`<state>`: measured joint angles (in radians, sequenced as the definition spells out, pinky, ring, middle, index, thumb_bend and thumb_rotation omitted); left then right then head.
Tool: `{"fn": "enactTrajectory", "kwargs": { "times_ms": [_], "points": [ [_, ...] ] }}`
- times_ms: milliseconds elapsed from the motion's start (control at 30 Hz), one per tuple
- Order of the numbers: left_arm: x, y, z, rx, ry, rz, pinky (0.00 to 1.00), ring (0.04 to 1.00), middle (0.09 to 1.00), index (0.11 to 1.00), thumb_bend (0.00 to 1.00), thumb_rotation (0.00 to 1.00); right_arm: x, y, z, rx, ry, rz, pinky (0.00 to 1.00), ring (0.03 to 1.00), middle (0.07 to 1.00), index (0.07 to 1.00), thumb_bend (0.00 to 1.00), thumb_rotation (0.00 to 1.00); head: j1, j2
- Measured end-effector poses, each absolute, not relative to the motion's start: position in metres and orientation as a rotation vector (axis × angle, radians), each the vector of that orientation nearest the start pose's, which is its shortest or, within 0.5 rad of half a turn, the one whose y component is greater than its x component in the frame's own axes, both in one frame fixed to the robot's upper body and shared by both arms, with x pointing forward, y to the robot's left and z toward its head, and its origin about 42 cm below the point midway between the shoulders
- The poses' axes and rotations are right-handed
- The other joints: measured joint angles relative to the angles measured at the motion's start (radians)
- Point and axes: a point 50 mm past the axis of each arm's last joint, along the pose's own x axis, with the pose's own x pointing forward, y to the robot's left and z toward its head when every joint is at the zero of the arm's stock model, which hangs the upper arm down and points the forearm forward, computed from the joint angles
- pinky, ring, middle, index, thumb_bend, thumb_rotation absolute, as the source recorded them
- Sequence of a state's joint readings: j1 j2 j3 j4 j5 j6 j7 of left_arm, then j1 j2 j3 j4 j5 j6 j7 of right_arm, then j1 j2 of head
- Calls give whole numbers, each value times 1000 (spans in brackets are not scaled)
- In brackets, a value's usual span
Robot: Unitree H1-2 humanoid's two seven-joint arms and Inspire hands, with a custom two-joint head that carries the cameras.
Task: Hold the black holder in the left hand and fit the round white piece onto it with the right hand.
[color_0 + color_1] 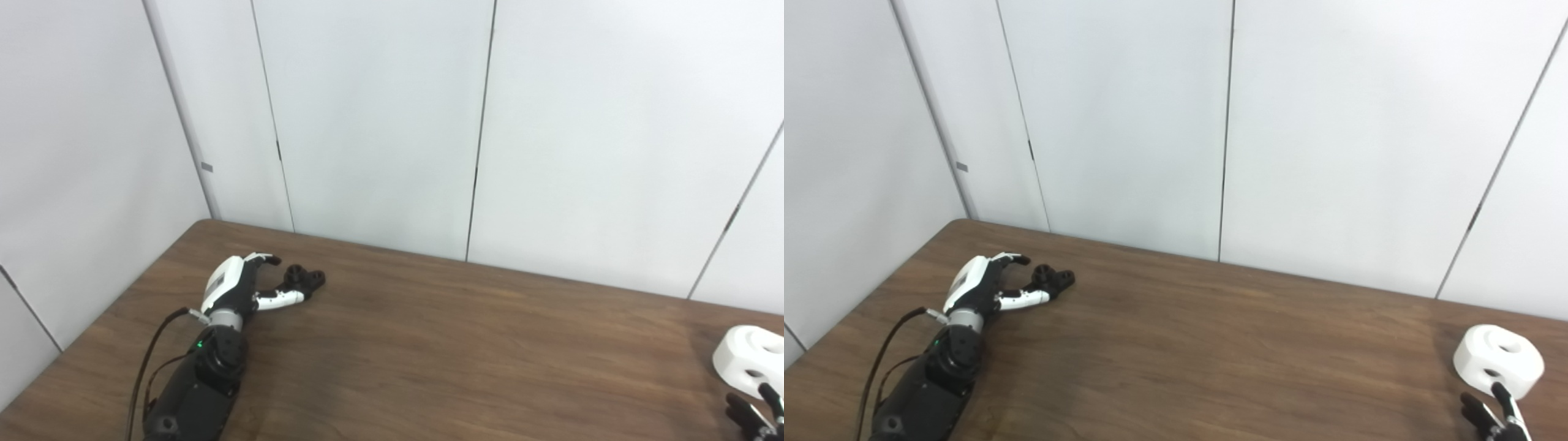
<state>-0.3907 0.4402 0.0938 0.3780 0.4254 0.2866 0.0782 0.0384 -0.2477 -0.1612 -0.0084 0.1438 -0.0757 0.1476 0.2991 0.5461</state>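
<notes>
The black holder (304, 280) is a small dark piece lying on the brown table (429, 343) at the far left. My left hand (245, 285) lies beside it, fingers apart, with the thumb reaching the holder's near side and the other fingers curled behind it; it is not closed on it. The round white piece (1498, 360), a thick ring with holes, sits at the table's right edge. Only the fingertips of my right hand (1494, 416) show at the bottom right, just in front of the white piece, spread and holding nothing.
White wall panels (380, 122) stand close behind the table's far edge and along its left side. A black cable (144, 367) runs along my left forearm.
</notes>
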Motion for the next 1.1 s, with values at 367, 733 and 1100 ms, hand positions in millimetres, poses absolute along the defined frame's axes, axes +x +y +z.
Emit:
{"fn": "enactTrajectory", "kwargs": {
  "times_ms": [367, 733, 1100],
  "points": [
    [414, 399, 168, 792, 261, 346, 917, 989, 934, 733, 924, 348, 263, -330, 113, -110, -52, -14, 1000, 914, 891, 1000, 545, 1000, -2, 11],
    [413, 394, 156, 879, 258, 321, 995, 991, 925, 710, 915, 247, 263, -329, 113, -111, -50, -14, 1000, 910, 885, 1000, 571, 1000, -2, 18],
    [410, 396, 153, 1030, 248, 292, 984, 961, 904, 684, 923, 233, 263, -329, 113, -115, -49, -14, 1000, 913, 880, 1000, 578, 1000, -3, 25]
  ]
}}
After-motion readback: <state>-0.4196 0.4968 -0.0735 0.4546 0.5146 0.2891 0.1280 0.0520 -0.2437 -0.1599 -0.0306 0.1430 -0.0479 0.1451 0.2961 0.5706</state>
